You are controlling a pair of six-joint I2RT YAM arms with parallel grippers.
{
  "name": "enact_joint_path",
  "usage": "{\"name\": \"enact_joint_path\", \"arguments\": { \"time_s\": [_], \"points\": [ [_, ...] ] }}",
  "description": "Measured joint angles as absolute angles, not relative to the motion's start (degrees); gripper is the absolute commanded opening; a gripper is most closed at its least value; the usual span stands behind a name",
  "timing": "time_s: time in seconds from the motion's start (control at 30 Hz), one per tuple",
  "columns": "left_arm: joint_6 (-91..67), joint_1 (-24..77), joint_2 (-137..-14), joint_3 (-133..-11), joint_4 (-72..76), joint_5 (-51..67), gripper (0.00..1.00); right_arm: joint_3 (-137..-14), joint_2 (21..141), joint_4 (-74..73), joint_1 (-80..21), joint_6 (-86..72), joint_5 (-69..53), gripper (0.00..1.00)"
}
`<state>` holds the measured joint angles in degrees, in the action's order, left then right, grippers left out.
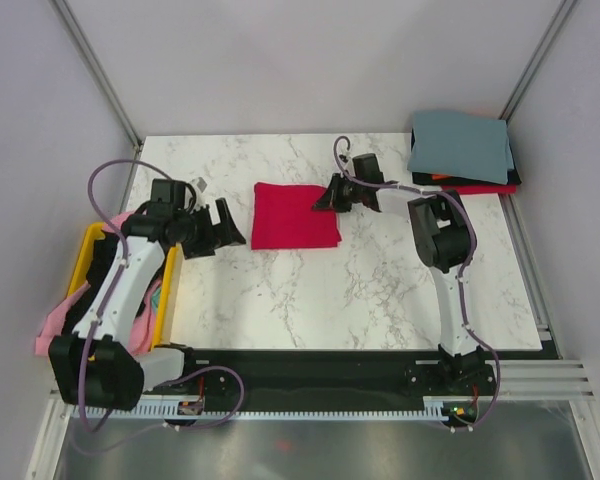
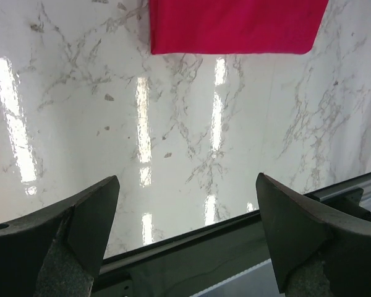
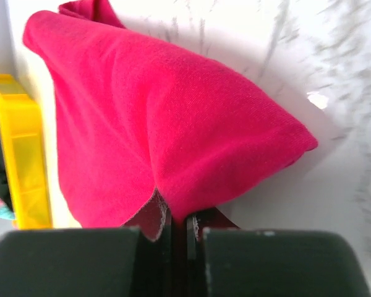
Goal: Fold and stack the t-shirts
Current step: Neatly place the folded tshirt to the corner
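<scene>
The folded crimson t-shirt (image 1: 295, 215) lies at the middle of the marble table (image 1: 380, 290). Its right edge is pinched between the closed jaws of the right gripper (image 3: 179, 226), and the cloth appears slightly raised there. The left gripper (image 2: 187, 204) is held spread wide just left of the shirt, with nothing in it. A stack of folded shirts (image 1: 462, 150), grey-blue on top, sits at the far right corner. More shirts are left in the yellow bin (image 1: 88, 250) at the left. The folding seems finished and the transfer to the stack begun. A lift and carry to the far right is called for next, with the fold kept from opening.
</scene>
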<state>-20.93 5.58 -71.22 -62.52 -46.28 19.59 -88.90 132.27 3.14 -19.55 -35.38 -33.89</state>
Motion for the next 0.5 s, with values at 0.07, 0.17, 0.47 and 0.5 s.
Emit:
{"name": "enact_joint_path", "arguments": {
  "time_s": [0.07, 0.17, 0.47, 0.5],
  "points": [
    [-20.93, 5.61, -66.70, -58.33, -46.19, 19.51, 0.99, -91.83, 132.27, -2.22, -18.90, -32.49, -32.62, 0.00],
    [-20.93, 5.61, -61.36, -53.91, -46.17, 18.96, 0.99, -99.00, 132.27, -13.47, -17.04, -26.44, -29.69, 0.00],
    [-20.95, 5.61, -52.03, -49.89, -43.05, 16.43, 0.99, -120.31, 130.87, -35.88, -7.49, -8.56, -20.36, 0.00],
    [-20.95, 5.61, -51.96, -49.82, -42.72, 16.23, 0.99, -121.05, 130.32, -37.12, -6.35, -7.29, -19.27, 0.00]
  ]
}}
